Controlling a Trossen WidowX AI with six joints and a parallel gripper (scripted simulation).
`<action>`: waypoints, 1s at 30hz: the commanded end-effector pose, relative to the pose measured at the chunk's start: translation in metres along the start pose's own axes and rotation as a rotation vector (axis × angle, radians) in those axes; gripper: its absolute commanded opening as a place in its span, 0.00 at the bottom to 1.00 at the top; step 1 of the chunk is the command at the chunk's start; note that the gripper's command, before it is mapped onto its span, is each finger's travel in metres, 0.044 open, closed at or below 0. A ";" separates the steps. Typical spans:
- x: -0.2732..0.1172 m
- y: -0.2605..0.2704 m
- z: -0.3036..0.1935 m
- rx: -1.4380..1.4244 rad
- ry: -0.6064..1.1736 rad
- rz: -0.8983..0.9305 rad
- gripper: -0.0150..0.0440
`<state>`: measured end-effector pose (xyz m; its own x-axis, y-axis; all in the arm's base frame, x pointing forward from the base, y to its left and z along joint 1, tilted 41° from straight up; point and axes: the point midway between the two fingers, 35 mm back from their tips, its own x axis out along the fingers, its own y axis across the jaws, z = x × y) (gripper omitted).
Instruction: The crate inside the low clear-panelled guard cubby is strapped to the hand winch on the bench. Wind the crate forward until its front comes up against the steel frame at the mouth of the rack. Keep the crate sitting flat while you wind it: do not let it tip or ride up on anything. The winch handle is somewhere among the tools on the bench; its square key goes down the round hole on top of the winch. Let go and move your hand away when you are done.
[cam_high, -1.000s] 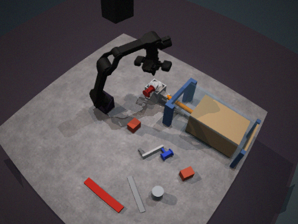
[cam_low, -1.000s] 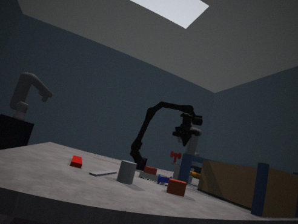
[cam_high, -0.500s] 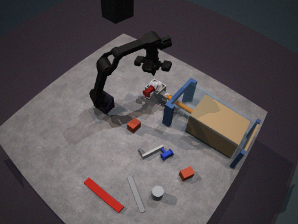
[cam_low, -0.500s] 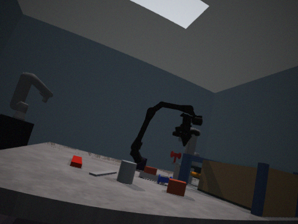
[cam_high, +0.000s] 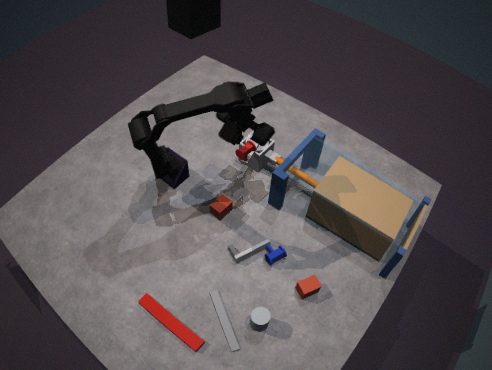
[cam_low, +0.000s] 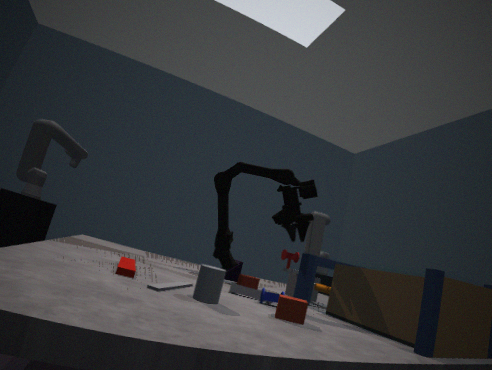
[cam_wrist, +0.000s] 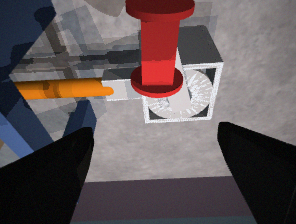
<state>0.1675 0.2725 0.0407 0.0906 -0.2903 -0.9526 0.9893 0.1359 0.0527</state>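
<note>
The crate (cam_high: 365, 200) (cam_low: 380, 295) sits flat in the clear-panelled cubby, its front short of the blue frame (cam_high: 300, 152) (cam_low: 305, 280) at the mouth. An orange strap (cam_high: 302, 176) (cam_wrist: 60, 89) runs from it to the winch (cam_high: 259, 159) (cam_wrist: 201, 95). A handle with a red grip (cam_high: 246, 150) (cam_low: 290, 257) (cam_wrist: 159, 50) is at the winch, its grip raised and its arm over the winch top; its key is hidden. My gripper (cam_high: 248, 137) (cam_low: 298, 239) (cam_wrist: 155, 132) is open and empty above the winch, its fingers apart, with the red grip beyond the fingertips.
A blue-gripped grey crank (cam_high: 275, 254) lies mid-bench. Orange-red blocks (cam_high: 221, 207) (cam_high: 308, 286), a grey cylinder (cam_high: 260, 318), a grey flat bar (cam_high: 224, 320) and a red bar (cam_high: 171, 322) lie around it. The frame's posts stand close beside the winch.
</note>
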 end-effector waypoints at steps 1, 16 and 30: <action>0.003 -0.003 0.003 0.033 0.033 -0.007 1.00; 0.019 -0.002 0.009 0.034 0.033 -0.007 1.00; 0.041 -0.002 0.017 0.034 0.033 -0.007 1.00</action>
<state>0.1704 0.2491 0.0119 0.0789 -0.2567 -0.9633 0.9938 0.0967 0.0557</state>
